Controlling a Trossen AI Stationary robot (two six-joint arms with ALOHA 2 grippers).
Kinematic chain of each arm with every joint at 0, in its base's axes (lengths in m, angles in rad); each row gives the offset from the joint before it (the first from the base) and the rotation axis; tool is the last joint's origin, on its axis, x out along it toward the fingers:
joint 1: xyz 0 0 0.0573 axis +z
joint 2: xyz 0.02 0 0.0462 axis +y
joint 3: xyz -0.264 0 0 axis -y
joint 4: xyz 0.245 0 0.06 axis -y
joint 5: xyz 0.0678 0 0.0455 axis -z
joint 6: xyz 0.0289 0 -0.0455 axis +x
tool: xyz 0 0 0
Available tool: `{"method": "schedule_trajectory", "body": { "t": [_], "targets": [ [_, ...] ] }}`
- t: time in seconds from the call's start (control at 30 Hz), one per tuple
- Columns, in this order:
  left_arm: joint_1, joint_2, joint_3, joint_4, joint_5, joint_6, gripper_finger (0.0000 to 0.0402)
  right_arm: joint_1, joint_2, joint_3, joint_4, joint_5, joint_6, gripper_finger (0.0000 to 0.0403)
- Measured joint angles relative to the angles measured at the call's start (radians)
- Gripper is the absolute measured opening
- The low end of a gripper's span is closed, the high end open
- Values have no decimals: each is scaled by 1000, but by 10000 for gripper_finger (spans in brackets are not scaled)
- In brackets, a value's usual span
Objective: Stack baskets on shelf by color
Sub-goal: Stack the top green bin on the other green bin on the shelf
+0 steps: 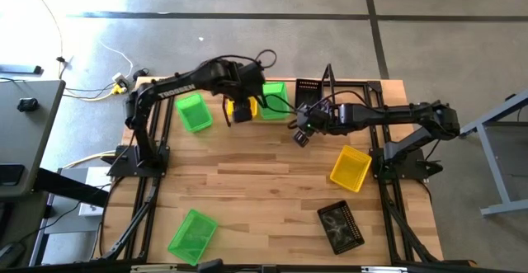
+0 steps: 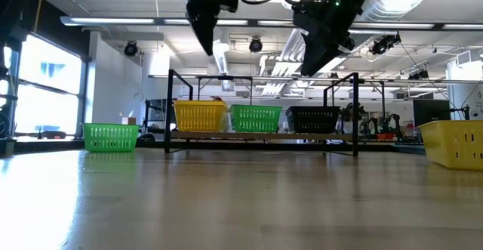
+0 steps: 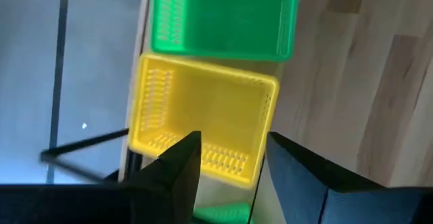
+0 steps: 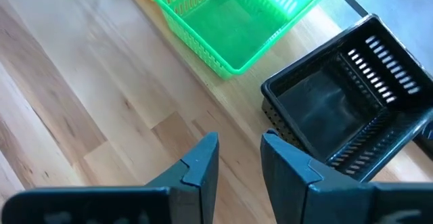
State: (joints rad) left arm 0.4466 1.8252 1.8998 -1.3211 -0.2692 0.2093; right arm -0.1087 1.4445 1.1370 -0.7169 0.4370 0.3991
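The shelf (image 2: 264, 136) stands at the table's far edge. On it sit, side by side, a yellow basket (image 2: 200, 116), a green basket (image 2: 255, 118) and a black basket (image 2: 313, 118). My left gripper (image 1: 241, 110) hangs open and empty above the yellow basket (image 3: 203, 126), well clear of it. My right gripper (image 1: 301, 131) is open and empty, up in the air over the table just in front of the shelf, near the green basket (image 4: 237, 21) and the black basket (image 4: 345, 116).
Loose baskets rest on the tabletop: a green one (image 1: 194, 112) at the far left beside the shelf, a yellow one (image 1: 350, 167) at the right, a black one (image 1: 340, 226) at the near right, and a green one (image 1: 192, 234) at the near left.
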Motion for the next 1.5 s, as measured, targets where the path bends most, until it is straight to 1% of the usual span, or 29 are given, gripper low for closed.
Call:
{"method": "schedule_trajectory", "body": {
  "t": [0.27,0.37,0.5,0.6,0.77,1.0,1.2,1.37,1.5],
  "targets": [
    [65,-98,9,-105,4,-127,158,-82,0,0,60,-79,-135,96],
    [104,-141,6,-123,27,-176,158,-109,0,0,72,-102,-196,96],
    [151,-215,-46,-114,38,-227,158,-138,0,0,91,-140,-268,96],
    [183,-278,-121,-93,38,-282,158,-156,0,0,100,-168,-313,96],
    [232,-395,-294,1,39,-395,158,-184,0,0,102,-207,-379,96],
    [285,-508,-511,95,52,-577,158,-218,0,0,103,-209,-469,96],
    [311,-555,-662,118,52,-703,158,-233,0,0,121,-209,-496,96],
    [326,-566,-774,132,50,-798,158,-233,0,0,149,-215,-514,96],
    [326,-566,-865,180,51,-859,158,-232,0,0,165,-238,-513,96]
  ]
}}
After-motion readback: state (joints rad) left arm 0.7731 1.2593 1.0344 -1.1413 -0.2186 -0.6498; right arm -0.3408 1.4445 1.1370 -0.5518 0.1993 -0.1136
